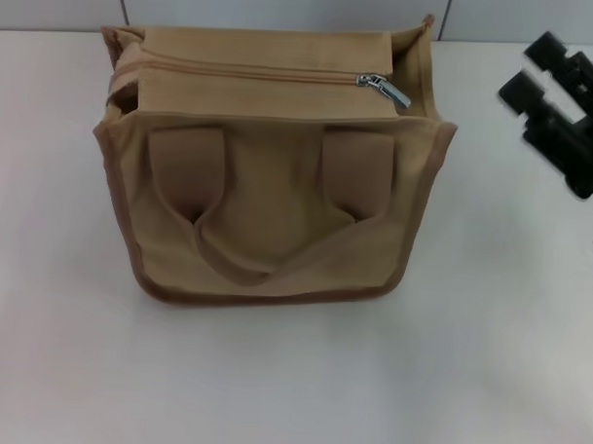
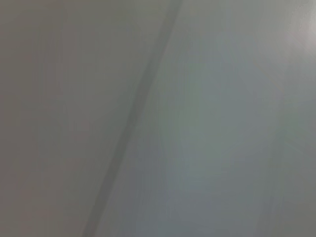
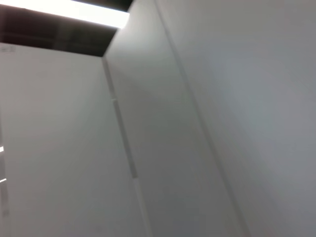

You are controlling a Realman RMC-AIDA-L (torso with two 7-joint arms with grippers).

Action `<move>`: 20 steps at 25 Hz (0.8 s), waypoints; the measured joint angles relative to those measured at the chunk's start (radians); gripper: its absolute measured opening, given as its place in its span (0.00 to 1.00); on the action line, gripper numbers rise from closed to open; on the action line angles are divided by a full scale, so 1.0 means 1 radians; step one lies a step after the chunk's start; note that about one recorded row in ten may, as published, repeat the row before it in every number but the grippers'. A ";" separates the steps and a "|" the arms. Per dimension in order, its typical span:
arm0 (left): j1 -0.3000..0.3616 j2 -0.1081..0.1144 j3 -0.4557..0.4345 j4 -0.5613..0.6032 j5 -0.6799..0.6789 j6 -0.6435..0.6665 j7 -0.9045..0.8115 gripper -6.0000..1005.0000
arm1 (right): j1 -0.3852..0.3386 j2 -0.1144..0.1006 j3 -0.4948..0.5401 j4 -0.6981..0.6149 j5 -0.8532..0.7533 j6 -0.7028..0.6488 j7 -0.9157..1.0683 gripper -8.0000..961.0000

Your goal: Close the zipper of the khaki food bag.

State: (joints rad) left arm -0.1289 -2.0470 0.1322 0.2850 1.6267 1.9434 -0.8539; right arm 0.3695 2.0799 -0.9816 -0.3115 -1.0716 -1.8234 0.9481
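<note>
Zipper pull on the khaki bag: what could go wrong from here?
1. The zipper pull tab is small and lies flat near the bag's right end; the right hand, off to the side with its fingers apart, could miss it.
2. The khaki food bag stands unheld on the table, with no left hand in view, so a pull may drag or tip it.

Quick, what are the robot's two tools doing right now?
Left tool: not in view in any picture.
Right tool: open, holding nothing, off to the right of the khaki food bag.
</note>
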 joint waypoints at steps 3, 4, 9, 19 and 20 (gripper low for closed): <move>0.024 0.006 0.176 0.094 0.034 0.063 0.013 0.77 | 0.017 -0.003 -0.017 -0.051 -0.114 -0.035 -0.039 0.76; 0.023 0.007 0.252 0.124 0.040 0.061 0.013 0.77 | 0.025 -0.003 -0.018 -0.068 -0.158 -0.041 -0.048 0.76; -0.037 0.005 0.375 0.150 0.130 -0.003 0.012 0.78 | 0.096 -0.001 -0.020 -0.098 -0.424 -0.018 -0.079 0.76; -0.160 -0.005 0.379 0.172 0.399 -0.086 0.017 0.78 | 0.180 0.010 -0.028 0.037 -0.616 0.106 -0.149 0.75; -0.164 -0.007 0.380 0.176 0.411 -0.086 0.019 0.78 | 0.179 0.011 -0.027 0.054 -0.615 0.115 -0.168 0.75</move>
State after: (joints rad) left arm -0.2925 -2.0543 0.5127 0.4610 2.0381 1.8579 -0.8344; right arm 0.5488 2.0905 -1.0086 -0.2571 -1.6863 -1.7082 0.7805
